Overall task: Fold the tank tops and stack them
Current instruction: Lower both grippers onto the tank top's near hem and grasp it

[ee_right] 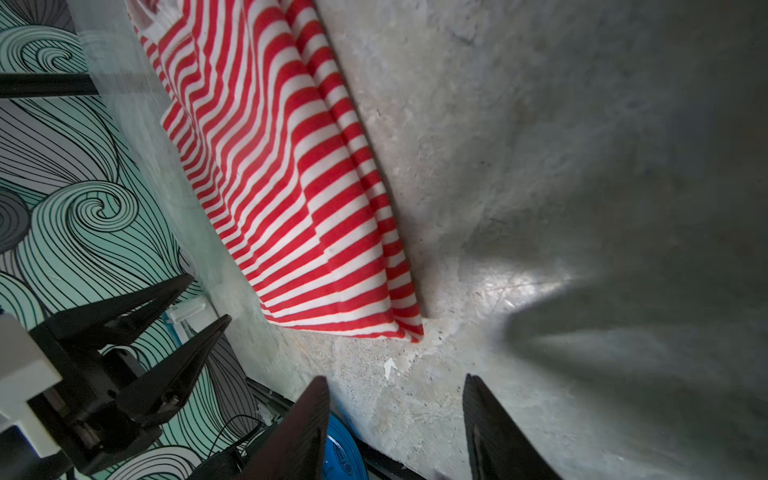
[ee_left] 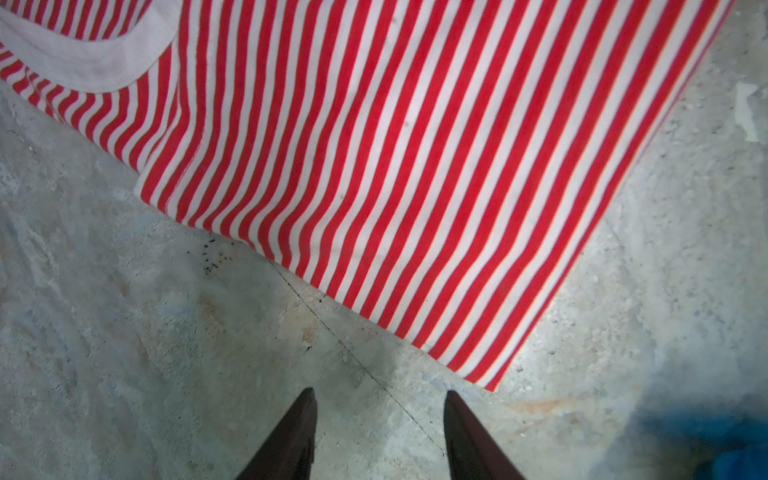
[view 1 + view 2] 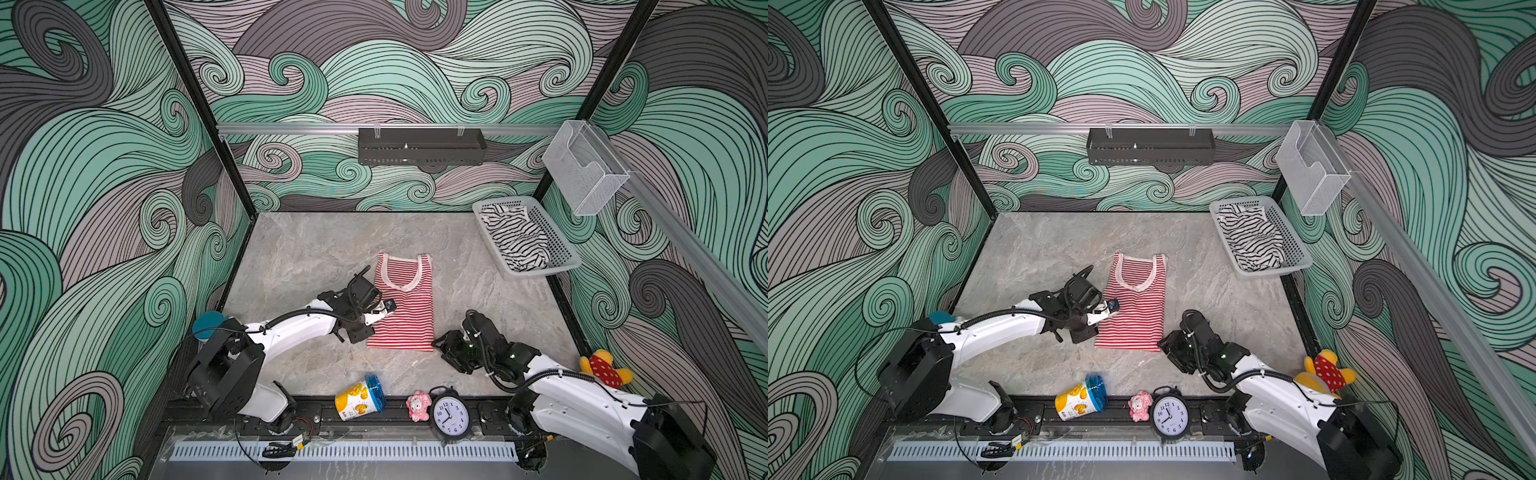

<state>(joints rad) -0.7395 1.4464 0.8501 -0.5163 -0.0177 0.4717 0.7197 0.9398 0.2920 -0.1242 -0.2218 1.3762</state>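
Left fingers (image 2: pixel 291 444) stand apart and empty over bare desk (image 3: pixel 299 257), just beside the folded red-and-white tank top (image 3: pixel 405 307). Right fingers (image 1: pixel 303 428) are likewise parted, near its hem corner. Black-and-white tank top (image 3: pixel 515 237) lies crumpled in the basket (image 3: pixel 540 272). Can (image 3: pixel 359 399) label unreadable; clock (image 3: pixel 451 415) shows numerals.

In a top view the table (image 3: pixel 299 257) is free at upper left — the red tank top (image 3: pixel 409 311) covers the centre, the basket (image 3: pixel 540 271) blocks upper right.

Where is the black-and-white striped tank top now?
In both top views the black-and-white tank top lies crumpled inside the grey basket at the far right corner of the tabletop, below the clear wall holder, apart from the red-and-white tank top.
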